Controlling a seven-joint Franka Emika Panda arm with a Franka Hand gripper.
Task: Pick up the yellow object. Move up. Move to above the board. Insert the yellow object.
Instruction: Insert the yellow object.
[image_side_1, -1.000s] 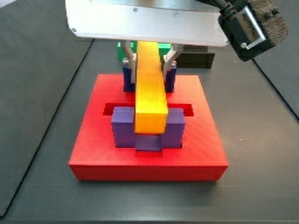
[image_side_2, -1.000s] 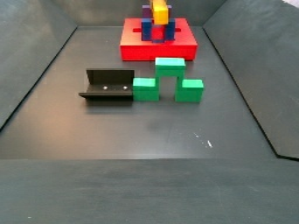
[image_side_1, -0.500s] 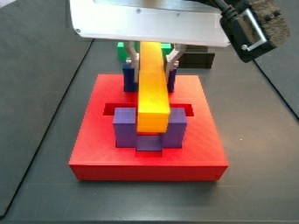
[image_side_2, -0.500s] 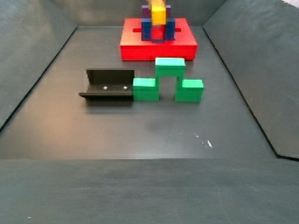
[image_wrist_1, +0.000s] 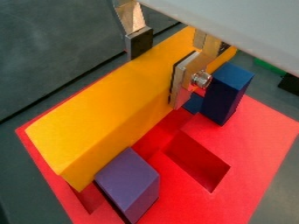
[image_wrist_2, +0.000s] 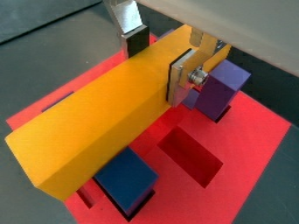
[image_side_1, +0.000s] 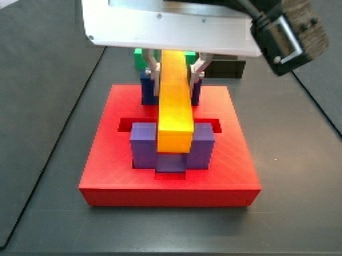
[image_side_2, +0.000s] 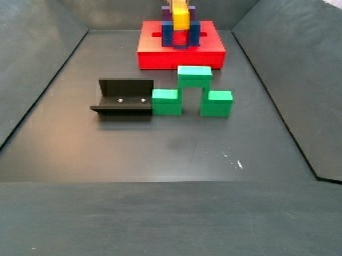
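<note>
Little has shifted in the past second: the yellow bar (image_side_1: 173, 105) sits a touch lower over the board (image_side_1: 168, 172) than before, and the black camera at the upper right of a side view has slid slightly.

That bar lies lengthwise at the centre of the frame, its near end between the two purple blocks (image_side_1: 144, 148) at the board's front. It hangs above the slot. In both wrist views the bar (image_wrist_1: 111, 121) (image_wrist_2: 100, 131) runs diagonally over the red surface, above an open recess (image_wrist_1: 200, 157).

The gripper (image_wrist_1: 163, 56) is clamped on the bar near its middle: a silver finger (image_wrist_1: 187, 77) presses one side and a dark pad (image_wrist_1: 139, 42) the opposite side. In a side view it hangs under the white housing at the top (image_side_1: 170, 62).

A blue block (image_wrist_1: 226, 93) stands just beside one end of the bar, and another block (image_wrist_1: 128, 182) stands by the other end.

In a side view the board (image_side_2: 182, 48) sits at top centre, the bar (image_side_2: 181, 14) upright-looking above it. Lower down, well apart, stands a green stepped block (image_side_2: 193, 90), with the fixture (image_side_2: 122, 98) just to its left.
</note>
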